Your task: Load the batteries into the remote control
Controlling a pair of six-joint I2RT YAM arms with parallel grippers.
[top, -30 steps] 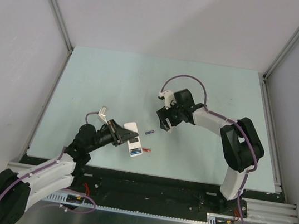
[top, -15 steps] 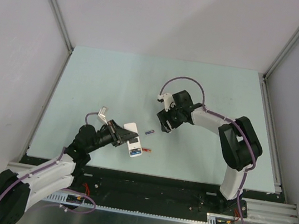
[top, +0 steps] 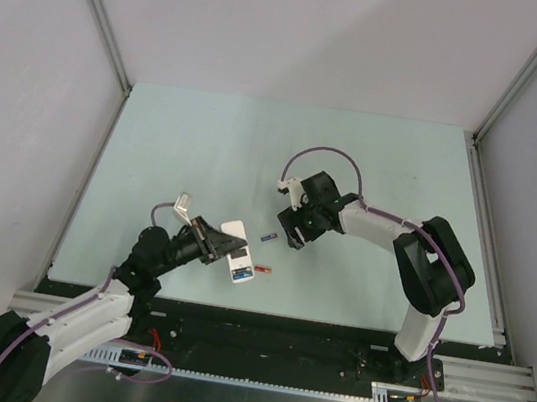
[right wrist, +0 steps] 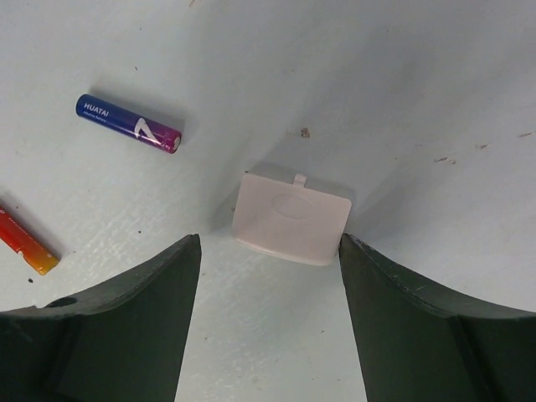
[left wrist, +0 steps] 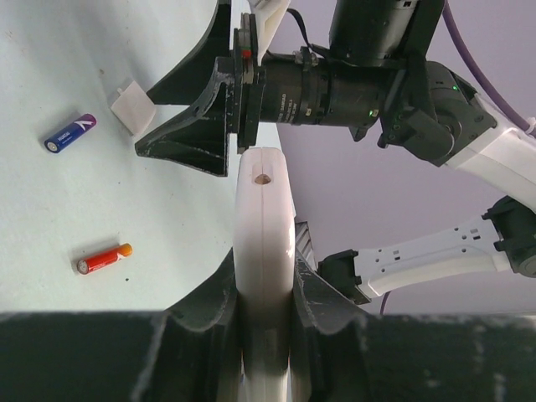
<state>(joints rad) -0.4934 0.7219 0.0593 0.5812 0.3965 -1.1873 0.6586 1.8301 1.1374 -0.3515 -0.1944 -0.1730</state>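
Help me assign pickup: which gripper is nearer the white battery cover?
Right. The right gripper hangs over the battery cover, jaws open either side; the left gripper sits apart, clamping the remote control.

Pale green table, small white cover lying flat on it; grey walls

**Count of items.** Two loose batteries are counted on the desk: one blue-purple battery and one red battery. One remote control is shown. One small white cover plate is shown. Two arms are counted, each ending in one claw, the left claw and the right claw, two claws in all. One blue patch is seen at the remote control's near end in the top view. Whether it is a third battery cannot be told.
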